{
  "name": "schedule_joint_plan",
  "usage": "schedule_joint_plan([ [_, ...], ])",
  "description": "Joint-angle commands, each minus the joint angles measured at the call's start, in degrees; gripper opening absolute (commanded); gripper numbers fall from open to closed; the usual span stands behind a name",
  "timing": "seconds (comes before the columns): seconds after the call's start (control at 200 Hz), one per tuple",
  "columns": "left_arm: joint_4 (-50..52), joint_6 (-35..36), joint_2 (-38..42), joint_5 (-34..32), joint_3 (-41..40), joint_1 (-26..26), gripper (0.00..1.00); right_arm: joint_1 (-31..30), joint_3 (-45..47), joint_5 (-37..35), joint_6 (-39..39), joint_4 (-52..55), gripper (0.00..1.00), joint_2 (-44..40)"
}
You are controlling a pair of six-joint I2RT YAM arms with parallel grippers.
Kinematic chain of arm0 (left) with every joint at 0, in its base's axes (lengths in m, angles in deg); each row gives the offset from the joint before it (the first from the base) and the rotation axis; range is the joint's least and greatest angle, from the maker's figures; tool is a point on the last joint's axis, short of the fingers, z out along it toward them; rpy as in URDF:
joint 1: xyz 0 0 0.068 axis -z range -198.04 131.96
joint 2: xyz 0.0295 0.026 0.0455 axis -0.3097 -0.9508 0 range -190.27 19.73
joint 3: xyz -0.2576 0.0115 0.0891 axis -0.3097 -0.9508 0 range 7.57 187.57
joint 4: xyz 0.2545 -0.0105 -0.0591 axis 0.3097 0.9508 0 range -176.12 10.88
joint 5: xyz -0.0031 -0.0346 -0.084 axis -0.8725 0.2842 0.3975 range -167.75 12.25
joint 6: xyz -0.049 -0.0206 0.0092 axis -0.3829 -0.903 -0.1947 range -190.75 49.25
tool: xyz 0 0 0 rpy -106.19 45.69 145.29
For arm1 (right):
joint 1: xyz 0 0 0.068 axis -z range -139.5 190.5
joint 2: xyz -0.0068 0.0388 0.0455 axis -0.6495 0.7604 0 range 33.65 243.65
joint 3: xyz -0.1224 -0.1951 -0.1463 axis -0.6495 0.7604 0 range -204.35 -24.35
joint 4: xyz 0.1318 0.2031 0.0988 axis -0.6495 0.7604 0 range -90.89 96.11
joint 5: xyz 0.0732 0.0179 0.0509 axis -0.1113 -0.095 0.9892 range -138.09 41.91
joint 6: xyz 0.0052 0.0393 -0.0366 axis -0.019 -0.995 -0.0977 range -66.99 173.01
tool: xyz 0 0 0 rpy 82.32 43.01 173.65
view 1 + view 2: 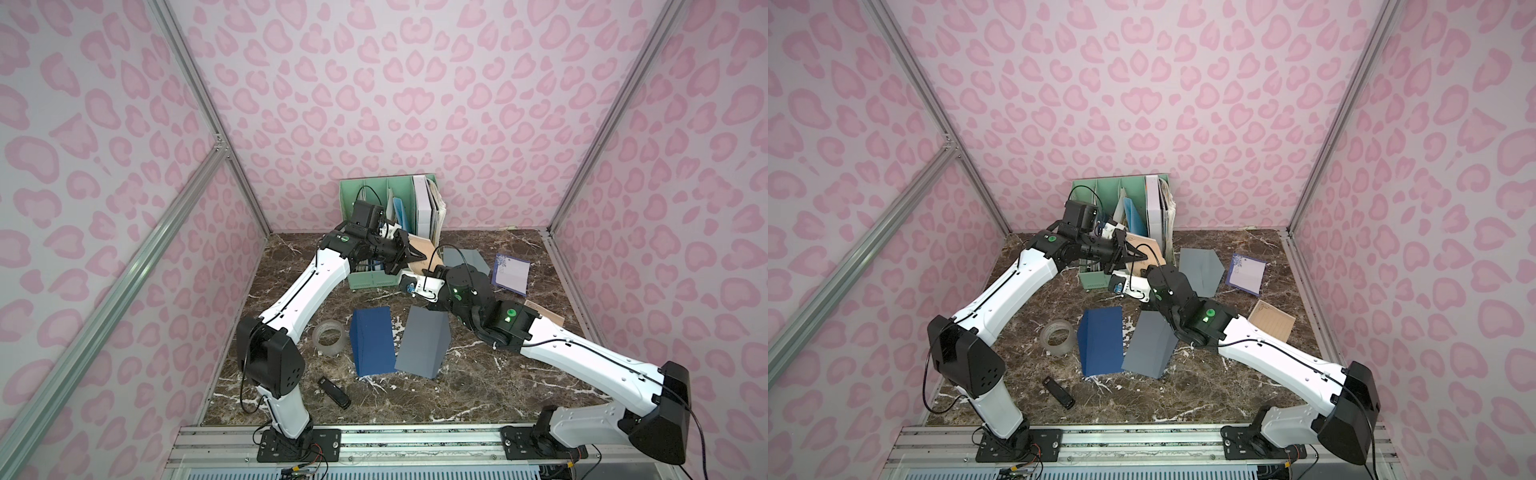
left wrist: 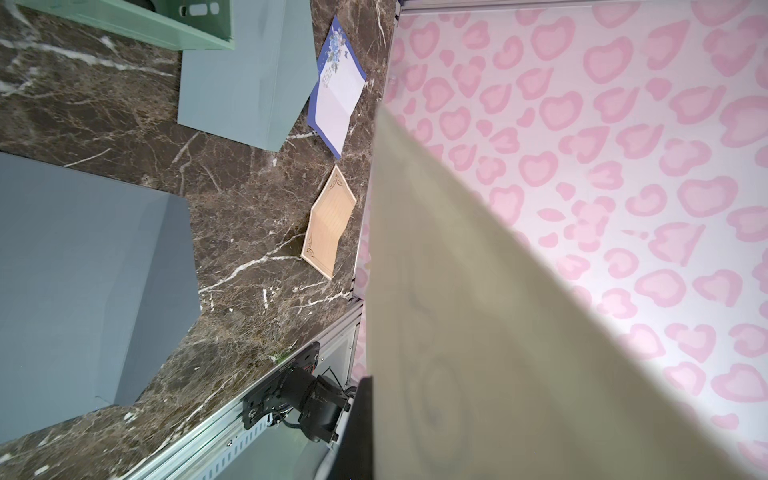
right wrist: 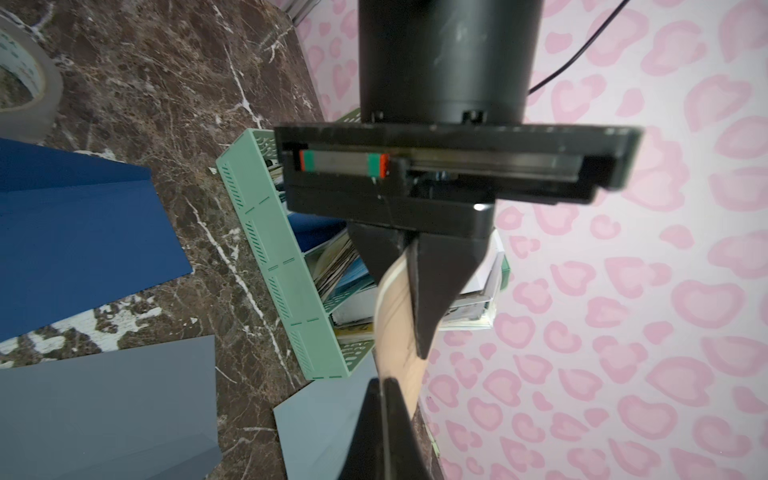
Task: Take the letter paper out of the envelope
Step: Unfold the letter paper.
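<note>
Aloft, left hand [image 1: 410,250], right hand [image 3: 382,390] — both clamped on tan sheet [image 1: 426,251].

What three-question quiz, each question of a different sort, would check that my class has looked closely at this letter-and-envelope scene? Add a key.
1. True or false: the left gripper and the right gripper are both shut on the tan paper, which is held above the table.
2. Which lies closest to the roll of tape? A. the blue envelope B. the flower-printed sheet C. the loose tan letter
3. What colour is the file rack behind the grippers?
Key: 1 true; 2 A; 3 green.
</note>
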Motion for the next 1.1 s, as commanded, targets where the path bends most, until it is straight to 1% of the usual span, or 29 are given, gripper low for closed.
schedule_joint_plan([
  [0.0,-3.59,-1.4,0.74,0.27,0.11,-0.16,0.0,-1.43,0.84,-3.56,1.85,-3.32,0.0,-0.36],
  [0.045,-4.6,-2.08,0.83,-0.07,0.13,-0.32,0.0,-2.2,1.16,-4.29,1.73,-3.05,0.0,-0.36],
  [0.085,-5.3,-2.43,0.87,-0.32,0.24,-0.5,0.0,-2.93,1.45,-5.04,1.31,-2.65,0.03,-0.42],
  [0.185,-7.64,-3.79,0.9,-0.77,0.28,-1.02,0.0,-4.72,2.11,-7.22,0.05,-1.91,0.16,-0.58],
  [0.275,-10.87,-5.34,0.92,-0.7,0.13,-1.38,0.0,-6.03,2.98,-7.74,-2.17,-1.27,0.27,-0.97],
  [0.35,-13.54,-6.64,0.66,-0.17,0.24,-1.73,0.0,-6.33,2.94,-7.8,-6.51,-0.33,0.35,-1.26],
  [0.41,-15.85,-7.98,0.3,0.44,0.24,-2.0,0.0,-6.25,2.61,-7.3,-10.44,1.16,0.38,-1.37],
  [0.53,-19.13,-9.63,-0.34,1.53,0.38,-2.09,0.0,-4.33,0.83,-1.36,-19.36,5.7,0.42,-1.23],
  [0.61,-21.01,-10.65,-0.74,2.33,0.6,-2.08,0.0,0.03,-1.56,8.72,-26.33,9.73,0.44,-0.96],
  [0.721,-22.61,-11.27,-1.12,3.26,0.76,-2.09,0.0,7.72,-3.18,23.02,-36.01,10.77,0.46,-1.85],
  [0.851,-23.41,-10.42,-1.14,4.56,0.72,-2.24,0.0,19.3,-3.72,45.68,-45.19,8.87,0.49,-3.7],
  [0.891,-21.81,-8.57,-0.94,4.58,1.12,-2.47,0.0,22.19,-4.11,50.98,-47.6,8.51,0.5,-4.44],
  [0.961,-17.87,-2.83,-0.58,3.98,2.15,-2.92,0.0,28.56,-4.17,61.35,-55.06,7.6,0.61,-5.85],
  [0.996,-16.4,-0.46,-0.21,3.49,2.22,-3.05,0.0,32.04,-4.13,65.85,-59.42,7.44,0.63,-6.09],
  [1.056,-16.29,2.82,0.59,2.93,1.19,-3.06,0.0,39.26,-3.47,73.58,-66.78,6.15,0.64,-6.11],
  [1.071,-16.7,3.45,0.86,2.77,0.77,-3.06,0.0,40.82,-2.94,75.17,-68.61,5.34,0.69,-6.11],
  [1.091,-17.43,4.1,1.27,2.73,0.03,-2.99,0.0,42.97,-2.27,76.8,-71.01,3.99,0.7,-6.26],
])
